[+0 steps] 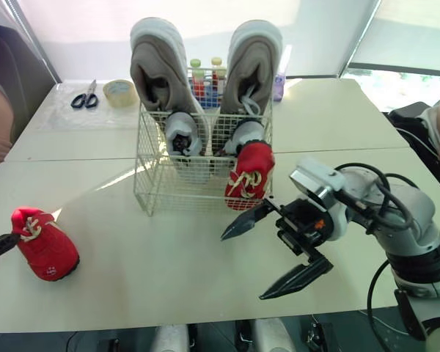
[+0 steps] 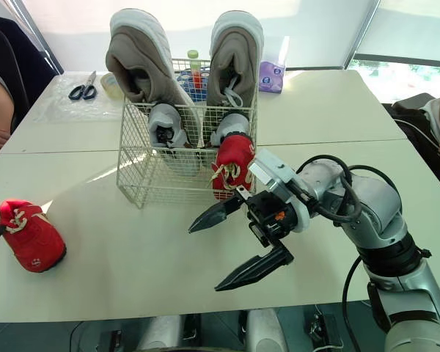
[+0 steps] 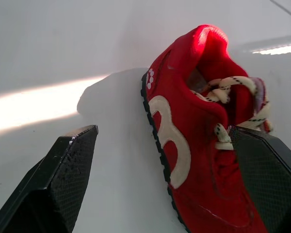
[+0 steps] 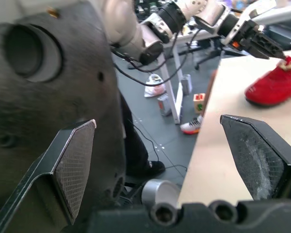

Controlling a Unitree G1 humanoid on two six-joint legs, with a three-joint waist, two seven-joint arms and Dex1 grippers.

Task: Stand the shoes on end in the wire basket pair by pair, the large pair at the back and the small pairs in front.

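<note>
I see my right pincer (image 1: 243, 266) spread wide just before the wire basket (image 1: 150, 183); my left pincer (image 3: 162, 132) gapes around the red shoe (image 3: 194, 160) on the tabletop (image 1: 169, 271).

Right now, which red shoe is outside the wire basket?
The red shoe on the table by the left gripper; the other stands in the wire basket, front right.

Before me, a white desk (image 1: 169, 264) abuts a second desk (image 1: 337, 110) along a seam across mid-frame. Pale roller blinds (image 1: 81, 37) span the top; at upper right, a window (image 1: 407, 84) shows bright greenery. A sunlit streak (image 1: 117, 178) crosses my desk left of centre. Beside the desk lies grey floor (image 4: 155, 121).
</note>
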